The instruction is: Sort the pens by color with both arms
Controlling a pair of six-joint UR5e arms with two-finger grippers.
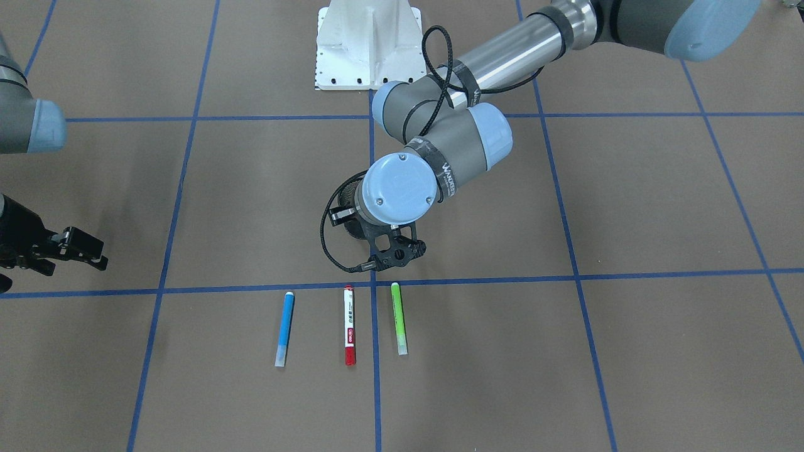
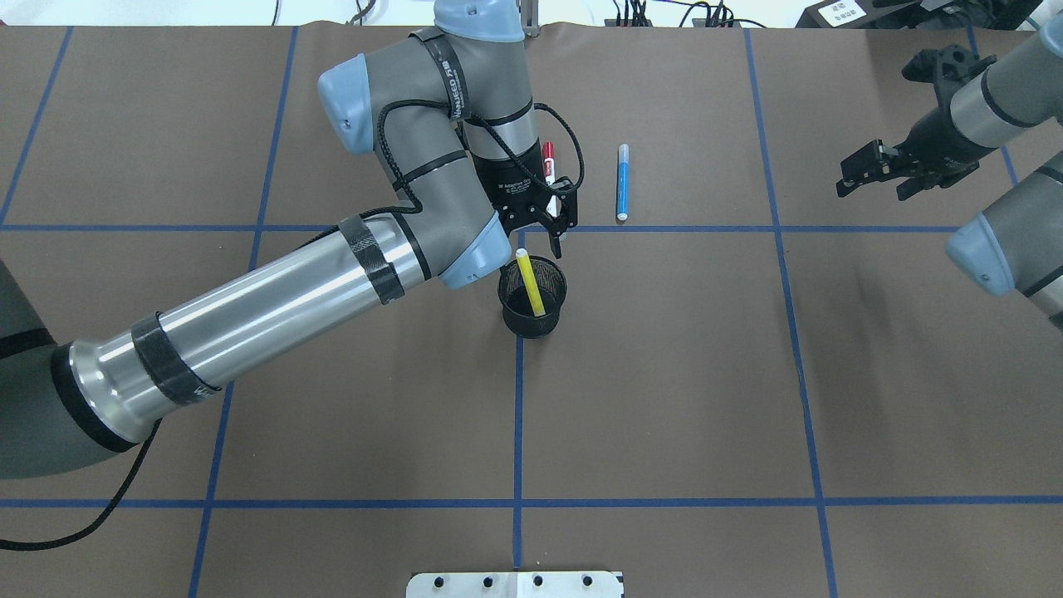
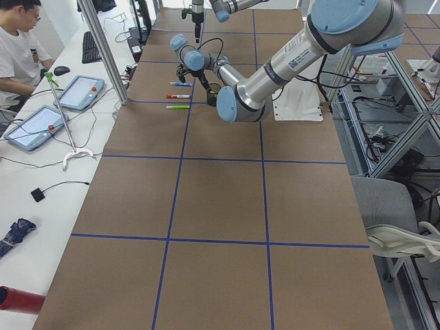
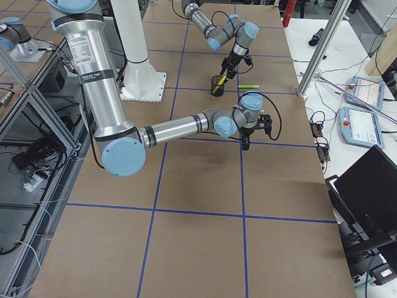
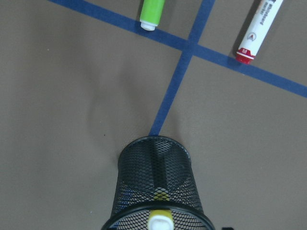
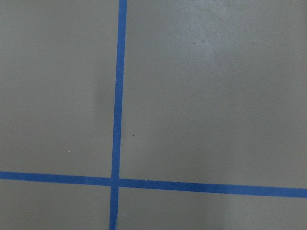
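A yellow pen (image 2: 530, 284) stands tilted inside the black mesh cup (image 2: 532, 314); in the left wrist view its pale top (image 5: 159, 222) shows at the cup's rim (image 5: 156, 218). My left gripper (image 2: 555, 229) hangs open just beyond the cup with nothing in it. Past it, lying in a row on the table, are a green pen (image 1: 399, 318), a white pen with red ends (image 1: 349, 325) and a blue pen (image 1: 284, 328). The left arm hides the green pen in the overhead view. My right gripper (image 2: 885, 173) is open and empty, far off to the right.
Blue tape lines (image 2: 517, 399) divide the brown table (image 2: 664, 374) into squares. The white base mount (image 1: 369, 44) sits at the robot's side. A person (image 3: 17, 51) sits at a side desk with tablets (image 3: 80, 91) beyond the table's left end.
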